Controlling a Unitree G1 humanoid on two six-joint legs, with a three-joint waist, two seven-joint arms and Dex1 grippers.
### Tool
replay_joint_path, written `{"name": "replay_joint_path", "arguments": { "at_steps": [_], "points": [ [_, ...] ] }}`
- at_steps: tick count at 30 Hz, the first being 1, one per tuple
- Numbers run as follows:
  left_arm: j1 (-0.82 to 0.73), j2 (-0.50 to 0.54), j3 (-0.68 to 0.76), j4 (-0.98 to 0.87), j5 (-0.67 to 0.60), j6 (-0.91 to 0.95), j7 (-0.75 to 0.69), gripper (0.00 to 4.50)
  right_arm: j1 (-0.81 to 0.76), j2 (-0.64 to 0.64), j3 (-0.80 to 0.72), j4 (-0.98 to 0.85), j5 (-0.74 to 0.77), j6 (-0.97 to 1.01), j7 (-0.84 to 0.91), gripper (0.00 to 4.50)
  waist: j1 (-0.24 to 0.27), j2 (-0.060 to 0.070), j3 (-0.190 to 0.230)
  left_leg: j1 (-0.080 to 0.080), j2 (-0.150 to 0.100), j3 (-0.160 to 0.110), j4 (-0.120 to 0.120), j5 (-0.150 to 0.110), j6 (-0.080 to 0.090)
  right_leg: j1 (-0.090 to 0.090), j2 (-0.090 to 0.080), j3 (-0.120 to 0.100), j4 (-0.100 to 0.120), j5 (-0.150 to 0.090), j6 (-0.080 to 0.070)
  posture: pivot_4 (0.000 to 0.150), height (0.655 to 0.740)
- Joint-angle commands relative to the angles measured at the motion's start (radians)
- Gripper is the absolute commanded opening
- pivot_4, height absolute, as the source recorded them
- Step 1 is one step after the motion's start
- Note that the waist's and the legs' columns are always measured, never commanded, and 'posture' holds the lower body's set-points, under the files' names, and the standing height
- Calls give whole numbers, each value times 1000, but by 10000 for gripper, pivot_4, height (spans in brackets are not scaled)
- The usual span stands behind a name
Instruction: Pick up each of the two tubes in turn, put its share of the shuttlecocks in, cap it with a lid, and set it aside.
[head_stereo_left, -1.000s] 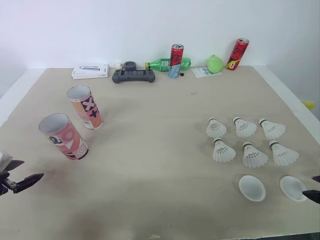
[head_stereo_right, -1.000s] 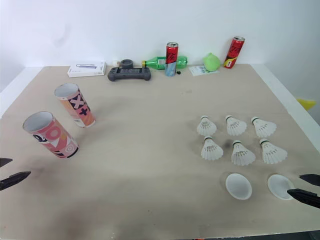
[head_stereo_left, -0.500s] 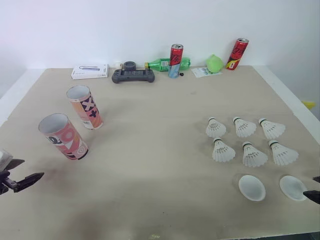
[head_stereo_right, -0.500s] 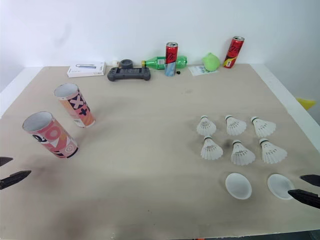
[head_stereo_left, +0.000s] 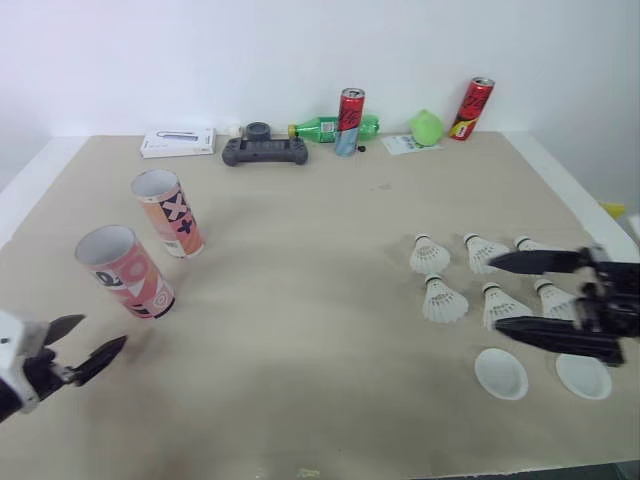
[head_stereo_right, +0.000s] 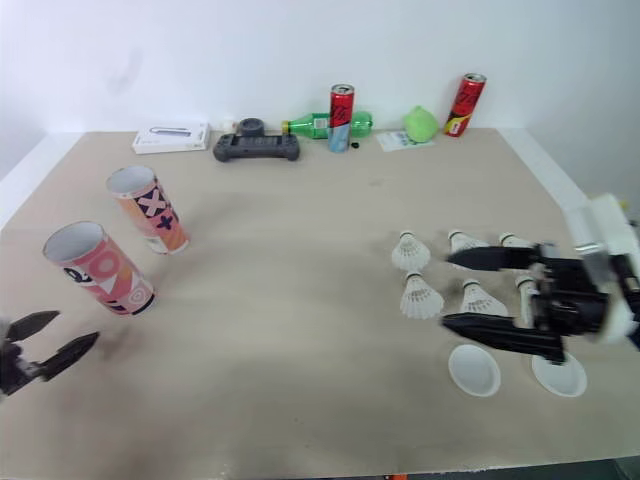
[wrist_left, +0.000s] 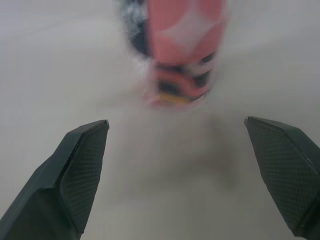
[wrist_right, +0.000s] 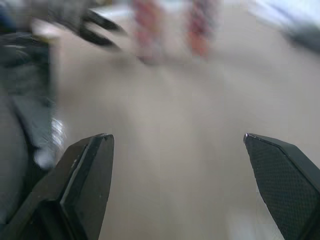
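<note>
Beige tabletop (head_stereo_left: 300, 300) meets what looks like a white wall (head_stereo_left: 150, 60); both arms' jaws gape wide, empty.

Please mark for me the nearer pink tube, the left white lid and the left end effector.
nearer pink tube (head_stereo_left: 133, 280): left eye view, middle of its patterned wall.
left white lid (head_stereo_left: 501, 373): left eye view, centre of the disc.
left end effector (head_stereo_left: 104, 330): left eye view, midway between its two fingertips.
</note>
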Motion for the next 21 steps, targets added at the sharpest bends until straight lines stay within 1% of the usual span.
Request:
{"name": "replay_joint_path", "arguments": {
  "at_steps": [1, 3, 6, 9, 12, 17, 21],
  "points": [
    [-40, -64, -47, -33, 34, -78, 97, 45000, -141, 27, 114, -39, 69, 24, -97, 44604, 4, 0, 0, 0, 0, 0, 0, 0, 0, -1, 0, 0, 0, 0, 0, 1500, 7395],
    [-86, -98, -84, -9, 61, -115, 146, 45000, -208, 48, 176, -41, 84, 37, -115, 44604, 10, -2, -1, -2, -1, 0, 0, 0, 0, 0, -1, 0, -1, 0, 1, 1500, 7395],
    [-144, -134, -137, 52, 111, -164, 206, 45000, -264, 90, 258, -27, 51, 31, -131, 44604, 11, -4, -2, -3, 0, 0, 0, 0, 1, 0, -1, 0, -1, 0, 2, 1500, 7395],
    [-183, -152, -170, 101, 124, -196, 228, 45000, -304, 126, 302, -10, 31, 25, -147, 44604, 11, -4, -3, -3, 1, 1, 0, 0, 1, 0, 0, 1, -1, 0, 2, 1500, 7395],
    [-259, -169, -219, 186, 137, -225, 246, 45000, -352, 172, 353, 18, -13, 8, -170, 44604, 10, -4, -3, -3, 1, 1, 0, 0, 1, -1, 1, 1, 0, 2, 4, 1500, 7395],
    [-352, -180, -252, 319, 157, -302, 268, 45000, -364, 206, 378, 32, -61, -1, -175, 44604, 11, -5, -3, -2, 1, 1, 0, 2, 4, -1, 1, 1, 1, 3, 3, 1500, 7395],
    [-432, -180, -277, 431, 178, -368, 278, 45000, -357, 212, 370, 23, -69, 7, -180, 44604, 11, -5, -4, -3, 1, 2, 0, 2, 4, -1, 1, 1, 1, 5, 6, 1500, 7395]
  ]
}}
